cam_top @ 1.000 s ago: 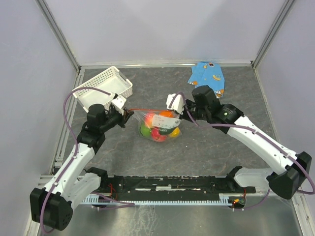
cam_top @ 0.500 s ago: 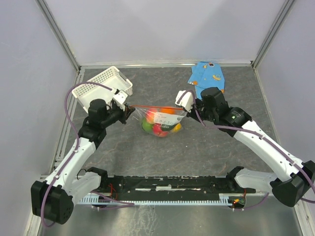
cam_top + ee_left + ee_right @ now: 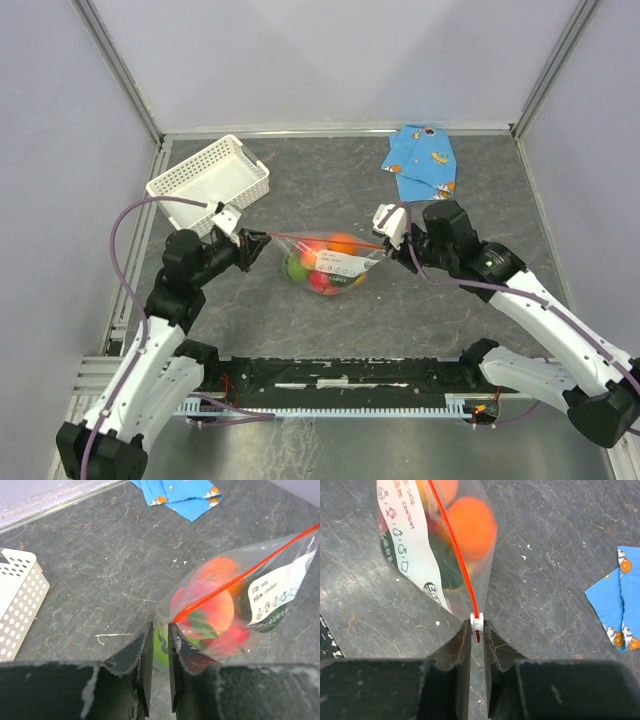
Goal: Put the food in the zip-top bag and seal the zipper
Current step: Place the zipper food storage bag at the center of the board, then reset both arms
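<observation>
The zip-top bag [image 3: 330, 262] hangs above the grey table [image 3: 460, 330] to the right of the white lattice basket [image 3: 210, 180] and nearer the arms than it, stretched out between the two grippers. The food [image 3: 322, 270] is inside it, including an orange fruit [image 3: 343, 243], a bright green one [image 3: 296, 266] on the end nearest the basket, and a red one [image 3: 319, 281]. The left gripper [image 3: 262, 240], just below and to the right of the basket, has its fingers drawn narrow on the bag's corner, where the red-orange zipper [image 3: 320, 240] begins. In the left wrist view that corner sits between the fingertips [image 3: 146, 645]. The right gripper [image 3: 388, 240], farther right of the basket past the bag, is pinched tight on the zipper's other end. Its wrist view shows a small white slider [image 3: 477, 622] caught between the fingers. The zipper runs taut between both grips. A blue patterned cloth [image 3: 422, 160] lies well to the basket's right, near the far wall.
</observation>
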`<action>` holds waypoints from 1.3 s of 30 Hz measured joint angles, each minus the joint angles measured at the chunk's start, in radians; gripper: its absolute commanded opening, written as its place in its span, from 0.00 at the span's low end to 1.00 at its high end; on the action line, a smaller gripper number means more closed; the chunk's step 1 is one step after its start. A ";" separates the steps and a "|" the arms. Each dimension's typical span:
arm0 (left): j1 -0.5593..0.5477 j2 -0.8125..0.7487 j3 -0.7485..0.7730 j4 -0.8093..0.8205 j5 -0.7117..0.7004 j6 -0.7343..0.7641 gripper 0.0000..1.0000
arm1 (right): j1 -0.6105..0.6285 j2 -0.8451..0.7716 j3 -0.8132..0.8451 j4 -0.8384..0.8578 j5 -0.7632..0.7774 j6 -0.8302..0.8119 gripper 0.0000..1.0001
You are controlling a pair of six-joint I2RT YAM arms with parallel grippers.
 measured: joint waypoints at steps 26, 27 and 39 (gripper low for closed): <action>-0.082 -0.513 0.176 -0.465 -0.792 -0.454 1.00 | -0.002 -0.502 -0.192 -0.004 0.706 0.409 0.99; -0.082 -0.543 0.176 -0.491 -0.819 -0.470 1.00 | -0.002 -0.524 -0.208 -0.006 0.756 0.426 0.99; -0.082 -0.688 0.122 -0.588 -0.997 -0.503 1.00 | -0.005 -0.690 -0.342 0.010 1.011 0.504 0.99</action>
